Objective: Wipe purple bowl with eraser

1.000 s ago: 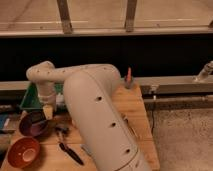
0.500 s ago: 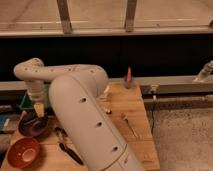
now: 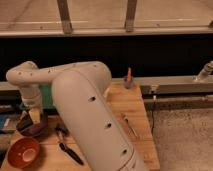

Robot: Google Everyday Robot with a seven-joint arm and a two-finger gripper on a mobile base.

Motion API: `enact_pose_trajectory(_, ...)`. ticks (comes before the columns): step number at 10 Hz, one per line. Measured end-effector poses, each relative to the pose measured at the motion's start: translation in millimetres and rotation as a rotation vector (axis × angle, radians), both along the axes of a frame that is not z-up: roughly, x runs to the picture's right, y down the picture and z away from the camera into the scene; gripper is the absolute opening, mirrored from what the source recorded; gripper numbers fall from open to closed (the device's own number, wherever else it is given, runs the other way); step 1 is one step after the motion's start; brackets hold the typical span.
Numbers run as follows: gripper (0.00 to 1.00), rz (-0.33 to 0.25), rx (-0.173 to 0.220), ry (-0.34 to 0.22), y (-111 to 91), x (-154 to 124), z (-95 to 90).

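Purple bowl (image 3: 30,129): round, dull dark purple, upright near the left edge of the wooden table (image 3: 137,102), about halfway along that edge.

Gripper (image 3: 33,117): pointing down into the bowl's opening, its pale tip at or just above the rim. It is shut; whether it is pinching something thin cannot be told.

Arm (image 3: 82,107): cream-white and perforated. It rises from the lower middle of the view, bends leftward and drops at the wrist over the bowl.

Orange-brown bowl (image 3: 22,152): upright, just in front of the purple bowl, near the table's front left corner.

Black-handled brush (image 3: 69,151): lying flat to the right of both bowls, partly against the arm.

Green container (image 3: 46,96): behind the purple bowl, mostly hidden by the arm.

Thin metal tool (image 3: 129,125): lying flat on the right part of the table, well apart from the bowls.

Small red-topped object (image 3: 128,78): upright at the far edge of the table.
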State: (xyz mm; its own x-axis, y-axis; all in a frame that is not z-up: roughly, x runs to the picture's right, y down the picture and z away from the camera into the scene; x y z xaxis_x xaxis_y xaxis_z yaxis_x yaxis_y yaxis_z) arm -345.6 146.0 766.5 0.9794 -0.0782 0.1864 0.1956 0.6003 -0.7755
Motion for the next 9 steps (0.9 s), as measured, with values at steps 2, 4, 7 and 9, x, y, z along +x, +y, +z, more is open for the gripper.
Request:
enact_pose_trajectory(2, 0.00, 0.036, 0.001, 0.042, 1, 23, -3.2)
enact_pose_trajectory(4, 0.00, 0.065, 0.008, 0.087, -15, 42, 8.8)
enact_pose_trajectory(7, 0.00, 0.061, 0.027, 0.090, -39, 36, 27.7)
enact_pose_trajectory(9, 0.00, 0.041, 0.026, 0.018, -42, 5, 26.9)
